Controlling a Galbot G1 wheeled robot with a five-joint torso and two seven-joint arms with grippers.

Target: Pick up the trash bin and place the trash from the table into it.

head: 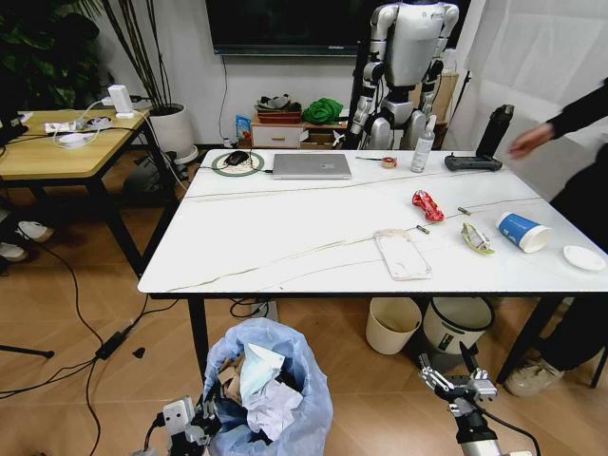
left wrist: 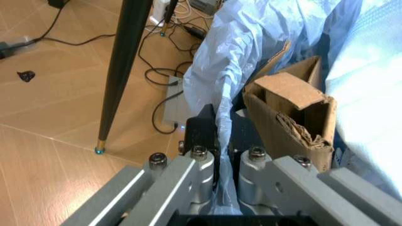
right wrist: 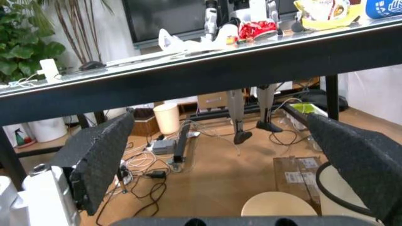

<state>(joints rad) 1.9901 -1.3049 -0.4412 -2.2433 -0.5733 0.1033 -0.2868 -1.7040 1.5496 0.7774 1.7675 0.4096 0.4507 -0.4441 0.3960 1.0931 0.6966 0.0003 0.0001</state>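
Below the worktop's [head: 285, 256] near edge, the left gripper [left wrist: 220, 160] has its fingers clenched on the trash bin's [head: 271, 389] bag rim, keeping the bin within reach. Trash [head: 426, 204] lies on the worktop's right side, so the right gripper [head: 459, 385] waits below the edge there, fingers spread and empty.

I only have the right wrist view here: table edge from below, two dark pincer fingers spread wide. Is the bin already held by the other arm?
Observer: Yes. The left wrist view shows the left pincer shut on the light-blue bag of the trash bin.
Operator: Anything in the bin yet?
Observer: White tissues and brown cardboard sit inside it.
Operator: What remains on the table?
Observer: On the table: a crushed red can, a flat white pouch, a yellowish wrapper and a blue paper cup lying on its side.
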